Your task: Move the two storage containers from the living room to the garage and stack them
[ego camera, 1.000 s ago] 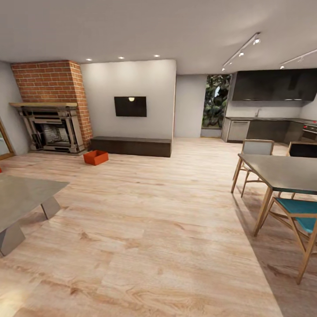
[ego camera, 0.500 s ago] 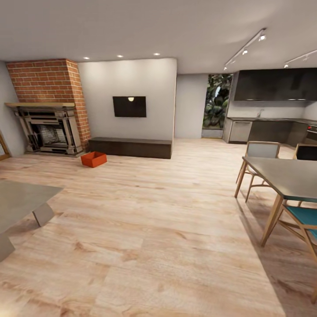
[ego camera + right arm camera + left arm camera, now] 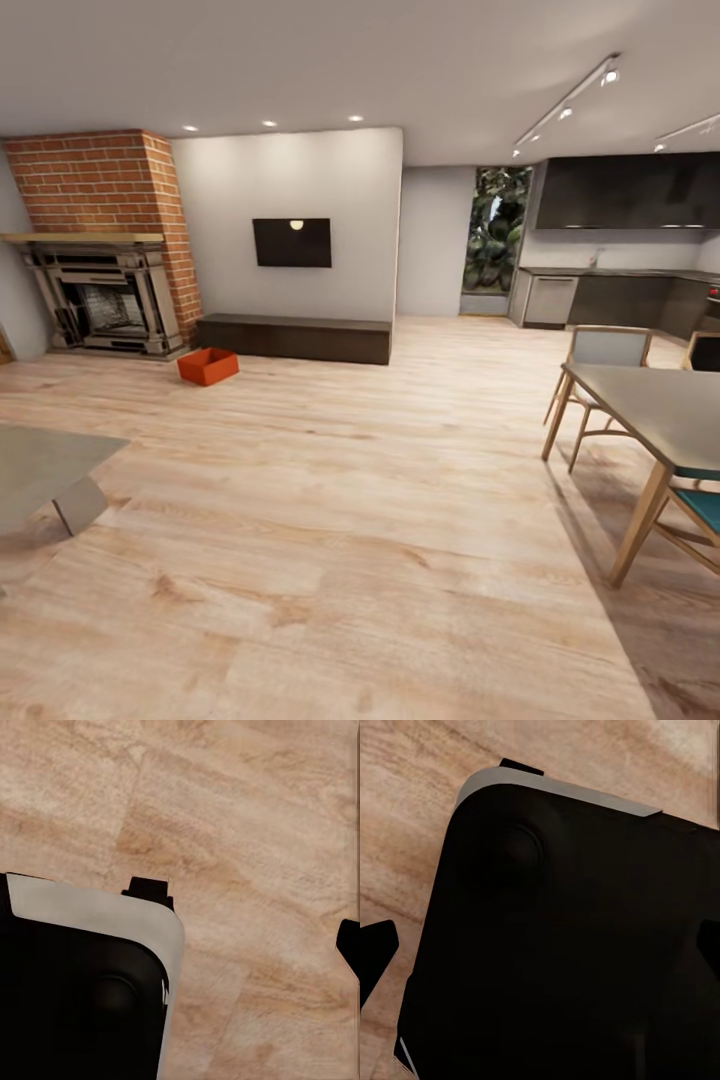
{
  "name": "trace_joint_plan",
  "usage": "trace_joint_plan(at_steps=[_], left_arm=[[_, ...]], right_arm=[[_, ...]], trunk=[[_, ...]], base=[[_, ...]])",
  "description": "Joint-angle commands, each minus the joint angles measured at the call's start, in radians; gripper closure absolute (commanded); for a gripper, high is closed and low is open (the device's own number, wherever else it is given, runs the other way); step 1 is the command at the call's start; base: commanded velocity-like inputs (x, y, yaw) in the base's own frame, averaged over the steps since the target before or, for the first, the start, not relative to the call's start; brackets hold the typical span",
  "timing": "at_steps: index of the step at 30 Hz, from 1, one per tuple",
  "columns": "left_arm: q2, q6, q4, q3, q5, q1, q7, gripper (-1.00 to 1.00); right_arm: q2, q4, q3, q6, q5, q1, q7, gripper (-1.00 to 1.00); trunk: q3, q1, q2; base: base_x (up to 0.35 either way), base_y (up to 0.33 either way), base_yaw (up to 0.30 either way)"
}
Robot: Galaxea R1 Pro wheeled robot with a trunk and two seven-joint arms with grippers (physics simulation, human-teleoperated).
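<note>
From the head camera you were looking across the living room (image 3: 330, 480): light wood planks ran to a white wall with a dark screen (image 3: 291, 243) above a long low dark bench (image 3: 295, 338). One orange-red storage container (image 3: 208, 366) sat on the planks just in front of the bench's left end, beside the stone fireplace (image 3: 100, 305) under its red brick chimney (image 3: 95, 180). It stood upright, open top up, far across the room from you. A grey low table (image 3: 45, 470) edged in at your left, and a dining table (image 3: 660, 410) with wooden chairs stood at your right, before the dark kitchen units (image 3: 620, 290).

In your left wrist camera, the robot's black base (image 3: 570, 945) with its pale grey edge lay under the fingers, wood planks beyond it. A dark fingertip (image 3: 375, 952) showed at each side of the frame, so the left gripper's fingers were spread, with nothing between them.

In your right wrist camera, the fingers pointed down at bare planks (image 3: 240, 832), with a corner of the same black base (image 3: 82, 990) off to one side. Only one dark tip (image 3: 349, 945) showed at the frame's edge, so I cannot tell whether those fingers were spread or together.
</note>
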Motion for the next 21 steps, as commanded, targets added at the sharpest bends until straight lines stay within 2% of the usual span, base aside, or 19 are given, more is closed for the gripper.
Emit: trace_joint_plan(at_steps=[1,21], left_arm=[[0.000,-0.002,-0.001,0.001,0.004,0.000,0.000,-1.00],[0.000,-0.002,-0.001,0.001,0.005,0.000,0.000,-1.00]], right_arm=[[0.000,0.003,0.008,-0.005,-0.010,-0.001,0.002,-1.00],[0.000,0.002,0.008,-0.005,-0.010,-0.001,0.002,-1.00]], trunk=[[-0.001,0.001,0.000],[-0.001,0.001,0.000]], base=[[0.322,0.000,0.000],[0.323,0.000,0.000]])
